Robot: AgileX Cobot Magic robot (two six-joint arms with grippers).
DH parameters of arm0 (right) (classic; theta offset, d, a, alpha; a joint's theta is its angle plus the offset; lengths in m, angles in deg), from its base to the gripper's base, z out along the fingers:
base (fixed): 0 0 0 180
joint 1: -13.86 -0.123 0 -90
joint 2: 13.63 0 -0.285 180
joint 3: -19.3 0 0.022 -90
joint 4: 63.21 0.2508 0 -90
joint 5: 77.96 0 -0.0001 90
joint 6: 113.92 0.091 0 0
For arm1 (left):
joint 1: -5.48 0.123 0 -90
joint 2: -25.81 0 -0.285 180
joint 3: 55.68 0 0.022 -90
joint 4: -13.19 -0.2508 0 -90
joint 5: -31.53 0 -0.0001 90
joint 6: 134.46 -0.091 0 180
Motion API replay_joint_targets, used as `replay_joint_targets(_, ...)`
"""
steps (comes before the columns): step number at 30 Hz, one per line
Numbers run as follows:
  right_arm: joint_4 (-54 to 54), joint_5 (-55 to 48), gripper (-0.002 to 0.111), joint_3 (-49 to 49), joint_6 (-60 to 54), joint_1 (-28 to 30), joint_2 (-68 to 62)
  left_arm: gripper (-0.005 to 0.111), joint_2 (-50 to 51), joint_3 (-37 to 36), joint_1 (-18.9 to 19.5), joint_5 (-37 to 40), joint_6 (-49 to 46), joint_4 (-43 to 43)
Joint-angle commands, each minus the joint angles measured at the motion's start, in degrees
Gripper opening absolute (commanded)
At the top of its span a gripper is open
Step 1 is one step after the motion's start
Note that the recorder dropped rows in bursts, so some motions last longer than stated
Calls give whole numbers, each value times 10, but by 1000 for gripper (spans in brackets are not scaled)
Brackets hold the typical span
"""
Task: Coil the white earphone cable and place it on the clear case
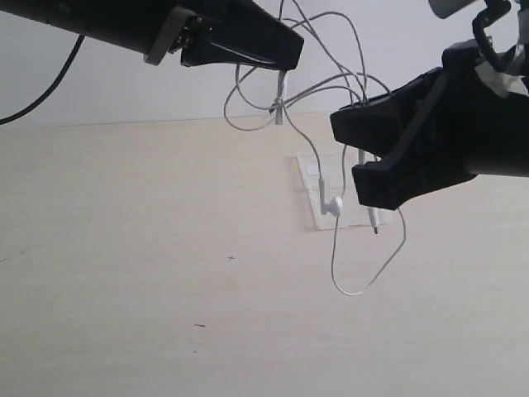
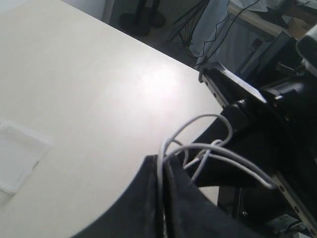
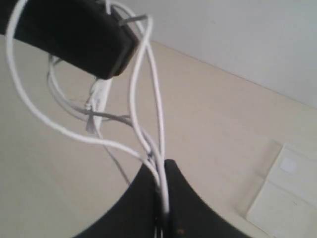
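The white earphone cable [image 1: 343, 83] hangs in loose loops in the air between my two grippers. My left gripper [image 1: 285, 58] is shut on several strands at the upper middle of the exterior view; its wrist view shows wire pinched between the fingers [image 2: 162, 171]. My right gripper [image 1: 351, 136] is shut on the other end of the bundle [image 3: 161, 183]. One earbud [image 1: 331, 204] and a low loop [image 1: 364, 277] dangle over the clear case [image 1: 312, 178], which lies flat on the table below. The case also shows in the wrist views [image 2: 17, 156] [image 3: 285, 193].
The pale wooden table [image 1: 165, 273] spreads wide to the left and front of the case. A thick black robot cable [image 1: 50, 83] hangs at the far left. A white wall stands behind the table.
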Motion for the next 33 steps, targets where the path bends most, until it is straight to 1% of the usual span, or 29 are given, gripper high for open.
replay_joint_targets(1, 141, -4, 0, -5, -147, 2, 1, 0, -3, 4, -1, -2, -4, 13)
replay_joint_targets(5, 164, -11, 0, -5, -181, 2, 1, 0, -3, 4, -1, -2, -4, 16)
replay_joint_targets(7, 165, -25, 4, -5, -195, 2, 1, 0, -3, 4, -1, -2, -4, 17)
replay_joint_targets(8, 175, -31, 7, -5, -207, 2, 1, 0, -3, 4, -1, -2, -4, 20)
replay_joint_targets(9, 195, -34, 14, -5, -226, 2, 1, 0, -3, 4, -1, -2, -4, 28)
replay_joint_targets(14, 229, -29, 33, -5, -241, 2, 1, 0, -3, 4, -2, 2, -4, 41)
replay_joint_targets(16, 230, -28, 39, -5, -241, 2, -1, 0, -2, 4, -16, 2, -4, 41)
replay_joint_targets(18, 235, -28, 39, -5, -241, 2, -7, 0, 0, 4, -40, -9, -13, 41)
replay_joint_targets(20, 274, -34, 39, -5, -275, 2, -18, 0, 0, 10, -61, -23, -21, 47)
replay_joint_targets(21, 292, -35, 39, -5, -294, 2, -24, 0, 0, 14, -65, -23, -21, 47)
replay_joint_targets(24, 400, -43, 39, -5, -405, 2, -34, 0, 0, 30, -74, -36, -21, 46)
replay_joint_targets(27, 406, -44, 39, -5, -415, 2, -34, 0, 0, 31, -74, -46, -19, 43)
replay_joint_targets(29, 397, -37, 39, -5, -415, 2, -34, 0, 0, 31, -74, -46, -15, 26)
replay_joint_targets(31, 389, -27, 41, -5, -415, 2, -33, 0, 0, 31, -74, -46, 16, -29)
replay_joint_targets(32, 389, -30, 45, -5, -415, 2, -33, 0, 0, 31, -74, -48, 30, -56)
replay_joint_targets(33, 389, -29, 51, -5, -414, 2, -33, 0, 0, 31, -71, -64, 51, -90)
